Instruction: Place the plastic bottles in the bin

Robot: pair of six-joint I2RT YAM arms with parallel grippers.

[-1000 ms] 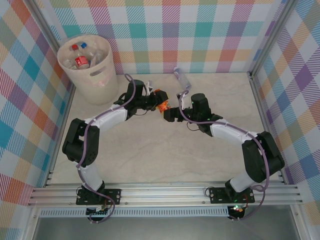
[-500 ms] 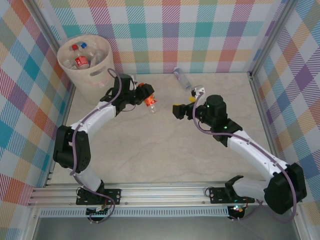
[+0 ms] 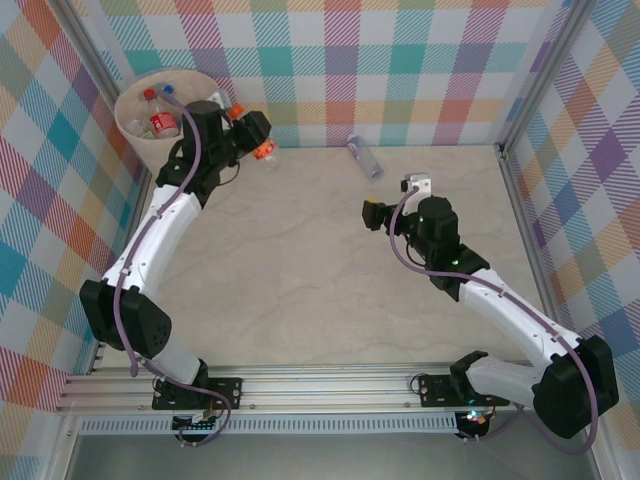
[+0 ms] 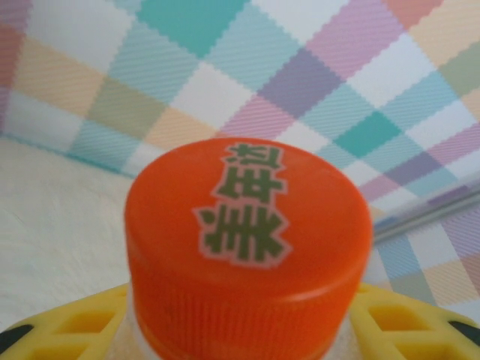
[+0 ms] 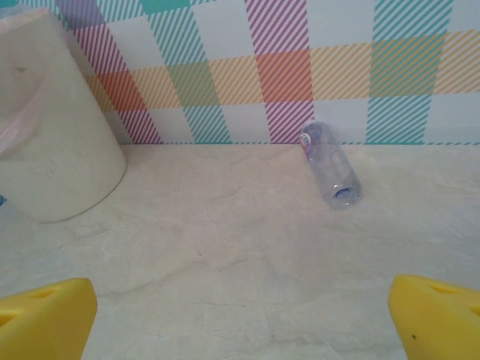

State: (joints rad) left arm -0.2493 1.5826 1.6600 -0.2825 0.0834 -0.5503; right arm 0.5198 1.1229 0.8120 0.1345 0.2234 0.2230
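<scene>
Fingers (image 4: 67, 326) of the left gripper (image 3: 252, 135) clamp an orange-capped bottle (image 4: 247, 240), held up just beside the cream bin (image 3: 122, 118), which has other bottles (image 3: 160, 122) inside. The right gripper (image 3: 374, 214) hangs spread wide above the table (image 3: 300, 270), facing a clear bottle (image 5: 334, 169) that lies near the checked back wall (image 5: 285, 75).

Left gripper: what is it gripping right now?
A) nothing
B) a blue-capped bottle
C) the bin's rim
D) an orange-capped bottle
D: the left wrist view shows an orange-capped bottle clamped between the yellow fingers, and from above the left gripper holds it just right of the bin.
</scene>
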